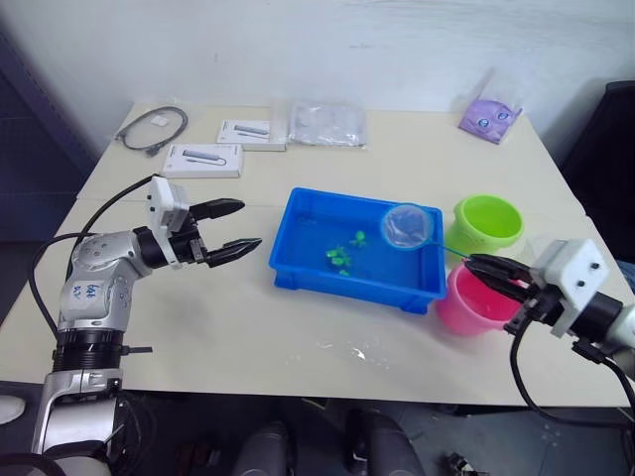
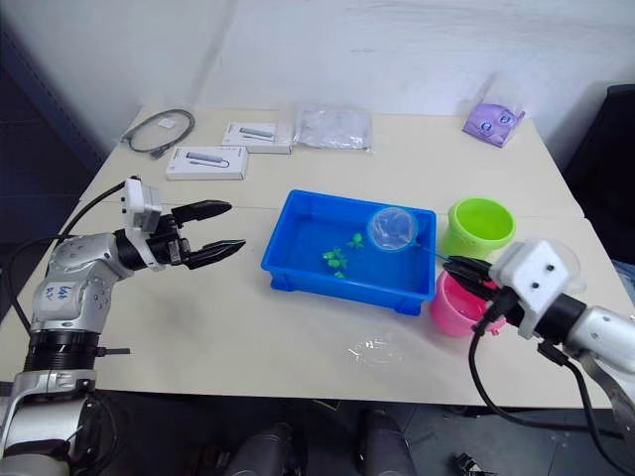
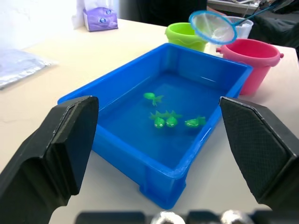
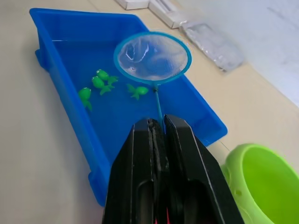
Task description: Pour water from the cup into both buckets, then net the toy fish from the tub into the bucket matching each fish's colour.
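Net (image 1: 410, 226) held aloft at centre right, pinched by its thin handle in right gripper (image 4: 159, 128).
Featherlight, mesh floppy; green fish (image 1: 342, 256) likely slippery. Left gripper (image 1: 230, 228) spread, empty.

We see the tub (image 1: 308, 260) mid-worktop (image 1: 198, 317), toy fish (image 1: 342, 258) inside, net (image 1: 409, 226) above its right end, two buckets (image 1: 486, 222) just right, left pincer (image 1: 233, 228) left of it.

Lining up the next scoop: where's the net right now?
The net is held by the right gripper above the tub's right end, near the green bucket.
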`<state>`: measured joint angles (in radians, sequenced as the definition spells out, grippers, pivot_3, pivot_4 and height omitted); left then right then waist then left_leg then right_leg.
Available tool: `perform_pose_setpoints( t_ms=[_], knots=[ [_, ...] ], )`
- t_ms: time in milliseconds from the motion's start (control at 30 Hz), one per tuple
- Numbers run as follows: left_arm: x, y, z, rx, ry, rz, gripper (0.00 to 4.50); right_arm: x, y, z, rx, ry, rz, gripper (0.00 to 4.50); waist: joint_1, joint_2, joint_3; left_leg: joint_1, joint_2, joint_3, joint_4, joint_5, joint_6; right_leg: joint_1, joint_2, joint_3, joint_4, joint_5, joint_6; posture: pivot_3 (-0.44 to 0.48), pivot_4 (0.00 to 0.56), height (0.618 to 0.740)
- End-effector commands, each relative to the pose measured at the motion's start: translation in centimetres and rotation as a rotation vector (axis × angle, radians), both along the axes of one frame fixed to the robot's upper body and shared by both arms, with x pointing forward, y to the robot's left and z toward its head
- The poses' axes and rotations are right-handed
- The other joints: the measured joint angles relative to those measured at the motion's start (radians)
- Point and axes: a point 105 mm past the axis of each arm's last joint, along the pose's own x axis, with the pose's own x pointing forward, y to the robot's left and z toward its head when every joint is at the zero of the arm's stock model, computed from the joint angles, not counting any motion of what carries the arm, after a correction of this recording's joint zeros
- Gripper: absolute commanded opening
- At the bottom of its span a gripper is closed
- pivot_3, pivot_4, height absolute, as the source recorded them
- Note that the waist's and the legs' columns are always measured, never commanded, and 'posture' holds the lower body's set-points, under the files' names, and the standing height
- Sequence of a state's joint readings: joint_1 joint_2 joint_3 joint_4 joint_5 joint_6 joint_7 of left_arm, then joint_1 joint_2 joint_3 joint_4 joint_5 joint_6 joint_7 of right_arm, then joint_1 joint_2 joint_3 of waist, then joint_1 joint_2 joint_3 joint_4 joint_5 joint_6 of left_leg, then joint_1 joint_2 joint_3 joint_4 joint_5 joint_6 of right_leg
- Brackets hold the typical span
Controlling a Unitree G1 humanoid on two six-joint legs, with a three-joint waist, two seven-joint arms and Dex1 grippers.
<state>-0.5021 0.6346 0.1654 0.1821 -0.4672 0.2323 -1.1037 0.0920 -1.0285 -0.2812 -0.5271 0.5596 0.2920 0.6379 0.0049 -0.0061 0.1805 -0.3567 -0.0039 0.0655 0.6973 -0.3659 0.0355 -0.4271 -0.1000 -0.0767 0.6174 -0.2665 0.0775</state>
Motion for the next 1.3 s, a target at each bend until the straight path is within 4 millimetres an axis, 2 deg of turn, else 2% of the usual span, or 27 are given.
perform_pose_setpoints(
  t_ms=[33,200,467,533,667,767,1033,1200,1300],
  knots=[
    [-0.6,0.0,0.5,0.04,-0.036,-0.007,4.41,1.1,0.3,-1.0,-0.114,0.057,0.052,0.0,-0.003,0.0,0.0,0.0,0.0,0.0,0.0,0.0,0.0,0.0,0.0,0.0,0.0,0.0,0.0,0.0,0.15,0.74],
    [-1.0,-1.2,-0.1,0.11,-0.032,-0.078,4.41,3.0,0.1,-2.5,-0.342,0.176,0.15,0.0,-0.003,0.0,0.0,0.0,0.0,0.0,0.0,0.0,0.0,0.0,0.001,-0.001,-0.001,0.0,0.0,0.0,0.15,0.74],
    [-1.1,-1.5,0.1,0.067,-0.004,-0.058,4.41,5.7,0.2,-3.7,-0.473,0.329,0.095,0.0,-0.007,0.0,0.0,-0.002,0.0,0.0,0.0,0.0,-0.001,-0.001,0.0,-0.001,-0.002,0.0,0.0,0.0,0.15,0.74],
    [-0.9,-1.6,0.5,0.048,-0.013,-0.048,4.41,6.2,1.2,-3.9,-0.495,0.361,0.12,0.0,-0.008,0.0,0.001,-0.002,0.0,0.0,0.0,0.0,-0.001,-0.002,0.0,-0.001,-0.001,0.0,0.0,0.0,0.15,0.74],
    [-0.8,-1.9,0.6,0.036,-0.011,-0.049,4.41,6.7,3.8,-4.0,-0.461,0.395,0.192,0.0,-0.009,0.0,0.001,-0.002,0.0,-0.001,0.0,0.001,-0.002,-0.002,0.001,-0.002,-0.001,0.0,0.0,0.0,0.15,0.74],
    [-0.9,-2.1,0.5,0.034,-0.008,-0.056,4.41,7.0,4.7,-3.8,-0.415,0.417,0.211,0.0,-0.008,0.0,0.001,-0.003,0.0,-0.001,0.0,0.001,-0.002,-0.002,0.001,-0.003,-0.001,0.0,0.0,0.0,0.15,0.74],
    [-1.7,-2.4,-0.5,0.039,0.036,-0.076,4.41,6.6,4.2,-3.8,-0.36,0.508,0.175,0.0,-0.007,0.0,0.001,-0.007,0.0,-0.003,0.001,0.0,-0.002,-0.003,0.0,-0.005,0.0,0.001,0.001,0.0,0.15,0.74],
    [-1.5,-2.4,-0.6,0.054,0.035,-0.075,4.41,6.5,4.9,-3.6,-0.297,0.534,0.175,0.0,-0.007,0.0,0.0,-0.011,0.0,-0.004,0.002,0.001,-0.002,-0.006,0.001,-0.006,0.001,0.001,0.001,0.0,0.15,0.74],
    [-1.4,-2.4,-0.5,0.055,0.028,-0.073,4.41,7.5,4.1,-3.9,-0.427,0.461,0.139,0.0,-0.007,0.0,0.0,-0.011,0.0,-0.004,0.002,0.001,-0.002,-0.006,0.001,-0.007,0.001,0.001,0.001,0.0,0.15,0.74]
  ],
)
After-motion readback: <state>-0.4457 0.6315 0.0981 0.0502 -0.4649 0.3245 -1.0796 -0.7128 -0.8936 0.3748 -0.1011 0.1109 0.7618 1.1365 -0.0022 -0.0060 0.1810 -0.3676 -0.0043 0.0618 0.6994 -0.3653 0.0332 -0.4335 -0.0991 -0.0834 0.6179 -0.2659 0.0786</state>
